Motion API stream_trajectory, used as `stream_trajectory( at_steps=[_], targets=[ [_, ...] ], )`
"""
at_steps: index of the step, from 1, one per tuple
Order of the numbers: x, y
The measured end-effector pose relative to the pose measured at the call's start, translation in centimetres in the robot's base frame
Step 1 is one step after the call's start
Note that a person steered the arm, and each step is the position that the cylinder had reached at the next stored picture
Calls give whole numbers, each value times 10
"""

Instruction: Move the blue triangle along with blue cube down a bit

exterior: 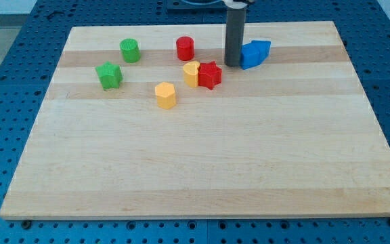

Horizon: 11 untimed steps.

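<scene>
Two blue blocks sit touching near the view's top, right of centre: the blue cube [250, 57] on the left and the blue triangle [262, 47] behind it to the right. My dark rod comes down from the view's top, and my tip [233, 65] rests on the wooden board [202, 163] just left of the blue cube, touching or nearly touching its left side.
A red star [210, 74] and a yellow block [191, 73] touch each other just left of and below my tip. A red cylinder [185, 48], a yellow hexagonal block [166, 95], a green cylinder [129, 50] and a green star [109, 75] lie further left.
</scene>
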State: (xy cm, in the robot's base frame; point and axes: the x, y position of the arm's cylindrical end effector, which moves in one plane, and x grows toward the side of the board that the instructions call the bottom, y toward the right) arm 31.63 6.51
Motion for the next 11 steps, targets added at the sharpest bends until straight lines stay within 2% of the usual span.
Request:
stream_trajectory(
  at_steps=[1, 3, 4, 5, 6, 7, 9, 11],
  targets=[
    [3, 19],
    [47, 81],
    [42, 120],
    [-8, 129],
    [-65, 129],
    [-93, 119],
    [-78, 78],
    [-43, 77]
  ],
)
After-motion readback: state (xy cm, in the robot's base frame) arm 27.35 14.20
